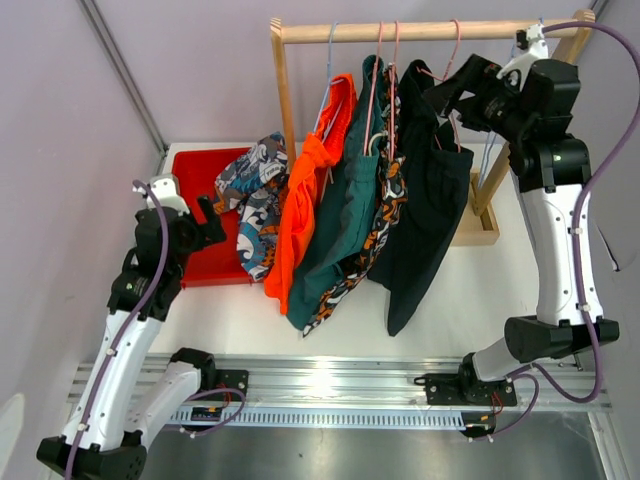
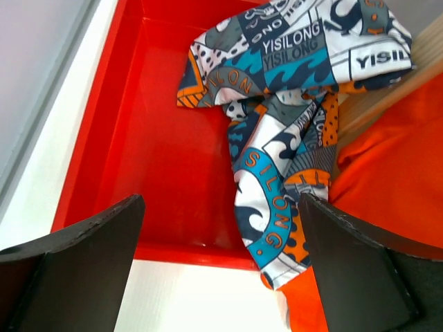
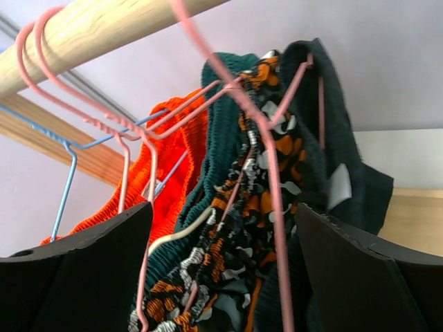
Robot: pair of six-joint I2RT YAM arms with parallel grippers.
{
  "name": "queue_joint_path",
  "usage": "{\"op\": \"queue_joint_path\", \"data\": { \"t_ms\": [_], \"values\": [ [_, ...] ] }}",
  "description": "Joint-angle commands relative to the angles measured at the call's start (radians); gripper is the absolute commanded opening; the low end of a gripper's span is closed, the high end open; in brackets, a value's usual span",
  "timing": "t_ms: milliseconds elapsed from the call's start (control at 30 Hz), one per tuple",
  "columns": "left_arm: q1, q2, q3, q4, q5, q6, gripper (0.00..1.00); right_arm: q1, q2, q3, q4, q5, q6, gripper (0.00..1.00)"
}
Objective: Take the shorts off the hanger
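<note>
Pincers first: the left pincer [image 1: 203, 222], nearest the bases, spread wide with nothing between its fingers [image 2: 90, 263], hanging over the near rim of the red tray [image 1: 192, 168]. From its own wrist camera, red floor, near rim, white table and the end of the print shorts in the gap.

In that tray, off any hanger, the blue-white print shorts [image 2: 291, 90]: crumpled against the right wall, one end reaching over the near rim toward the white table [image 1: 460, 300]. Legible on the cloth: "YISILONG", repeated in white and in orange letters. No other writing readable anywhere.

Further back, four pairs still on the wooden rail [image 1: 420, 31], packed side by side and touching: bright orange shorts [image 1: 305, 210] next to the tray, then dark teal shorts [image 1: 345, 210], orange-black-white print shorts [image 1: 385, 215] half tucked behind, and near-black navy shorts [image 1: 425, 210] at the right end. Each hung by the waistband, long axis straight down from the rail.

Farthest and highest, the right pincer [image 1: 448, 98]: parted too, clamped on nothing as far as can be told, up near rail height just beside the navy waistband. In its wrist view, a pink wire hanger [image 3: 242, 104] crossing the gap between the fingers; contact with the wire not to be made out. Navy pair just to its left and below. Right arm plainly the nearer one; left arm well apart, beyond the whole row. Likely next, by this layout: the navy pair off its hanger
</note>
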Motion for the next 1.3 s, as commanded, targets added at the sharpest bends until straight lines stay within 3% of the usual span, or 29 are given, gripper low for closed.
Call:
{"op": "queue_joint_path", "data": {
  "t_ms": [0,233,467,500,533,700,833,867,933,1067,1167,1267],
  "values": [
    [-0.005,-0.048,-0.027,0.045,0.030,-0.011,0.99,0.035,0.018,0.054,0.028,0.060,-0.022,0.89],
    [-0.007,-0.071,-0.070,0.078,0.042,-0.009,0.99,0.066,0.052,0.028,0.028,0.110,-0.026,0.73],
    [-0.007,-0.075,-0.102,0.102,0.055,-0.014,0.99,0.069,0.058,0.002,0.019,0.134,-0.042,0.26],
    [-0.008,-0.075,-0.097,0.102,0.052,-0.012,0.99,0.069,0.060,0.004,0.014,0.137,-0.043,0.05],
    [-0.008,-0.074,-0.093,0.101,0.047,-0.011,0.99,0.069,0.061,0.005,0.013,0.140,-0.045,0.00],
    [-0.068,-0.072,-0.006,0.090,0.047,0.018,0.99,0.069,0.043,0.011,0.019,0.139,-0.057,0.00],
    [-0.359,-0.024,0.172,0.065,-0.170,0.093,0.99,0.066,-0.003,0.039,0.037,0.140,-0.046,0.00],
    [-0.485,-0.008,0.206,0.056,-0.198,0.103,0.99,0.072,-0.009,0.048,0.039,0.146,-0.039,0.00],
    [-0.594,0.033,0.332,0.047,-0.209,0.121,0.99,0.073,-0.025,0.062,0.045,0.153,-0.031,0.00],
    [-0.926,0.197,0.465,0.110,-0.235,0.179,0.99,0.082,-0.051,0.109,0.015,0.205,-0.014,0.00],
    [-1.074,0.291,0.525,0.208,-0.191,0.248,0.99,0.101,-0.077,0.117,-0.012,0.232,-0.011,0.00],
    [-1.102,0.412,0.557,0.298,-0.057,0.225,0.99,0.124,-0.107,0.116,-0.029,0.288,-0.014,0.00]
  ]
}}
